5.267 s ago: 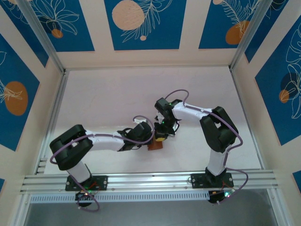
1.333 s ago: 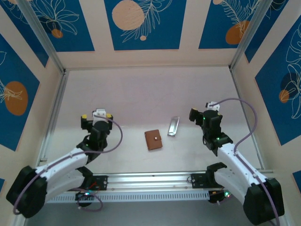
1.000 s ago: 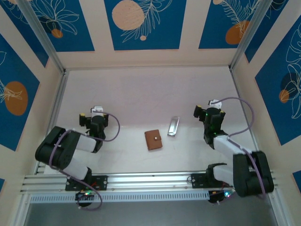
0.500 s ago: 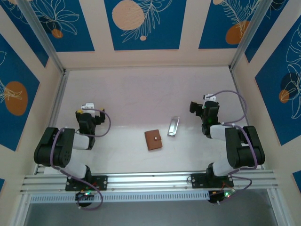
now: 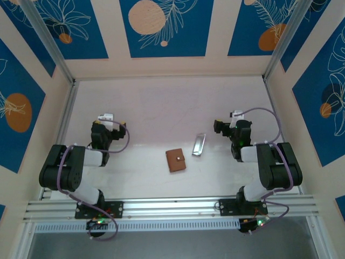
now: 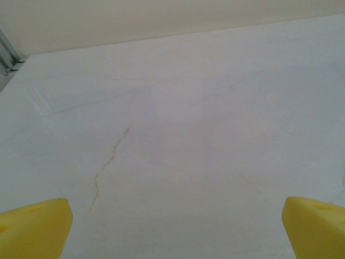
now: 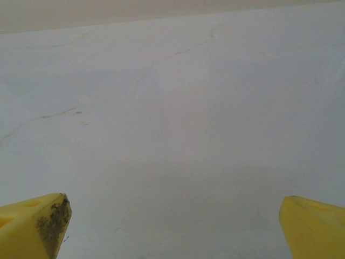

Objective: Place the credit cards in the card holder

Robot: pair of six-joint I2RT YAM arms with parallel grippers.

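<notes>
Left gripper (image 6: 172, 229) and right gripper (image 7: 172, 229) gape wide, empty, yellow fingertips (image 6: 32, 226) cropped at the corners. Card holder (image 5: 175, 160) lies folded shut, inside hidden.

The counter (image 5: 161, 102) is white with thin brown crack lines. The card holder (image 5: 175, 160) is brown with a tiny pale dot. The strip (image 5: 199, 144) is silvery grey. The walls (image 5: 110, 38) are cream, with blue panels (image 5: 186, 32) that have white leaf drawings and orange circles (image 5: 17, 112). The arms (image 5: 89, 159) are black and white with purple cables (image 5: 126, 138). The left end effector (image 6: 173, 226) has yellow fingertips (image 6: 32, 226). The right end effector (image 7: 172, 226) is yellow too, with a dark smudge (image 7: 51, 221) on one tip.
</notes>
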